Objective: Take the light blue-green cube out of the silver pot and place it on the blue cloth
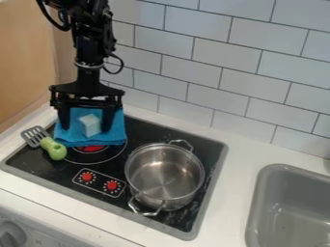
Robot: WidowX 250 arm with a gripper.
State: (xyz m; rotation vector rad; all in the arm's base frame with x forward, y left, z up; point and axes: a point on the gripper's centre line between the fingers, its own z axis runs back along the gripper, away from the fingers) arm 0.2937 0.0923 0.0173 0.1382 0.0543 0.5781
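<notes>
White block (90, 125) sat on a folded blue cloth (82, 139) in the left part of the frame, above the centre line's lower edge. The black gripper (88, 128) hung over the cloth from the upper left, its two fingers spread apart, one to either side of the block. The cloth lay on the black stovetop (145, 127), partly over a red-centred burner (90, 149). Just beside its lower left corner was a slotted spatula (53, 148) with a green handle, its grey head toward the left edge. A steel pot (164, 176) with two handles stood right of two red knobs (112, 185). White counter (240, 166) surrounded the stovetop, a grey sink (261, 202) filled the lower right, and pale tiles (213, 51) lined the wall behind.
</notes>
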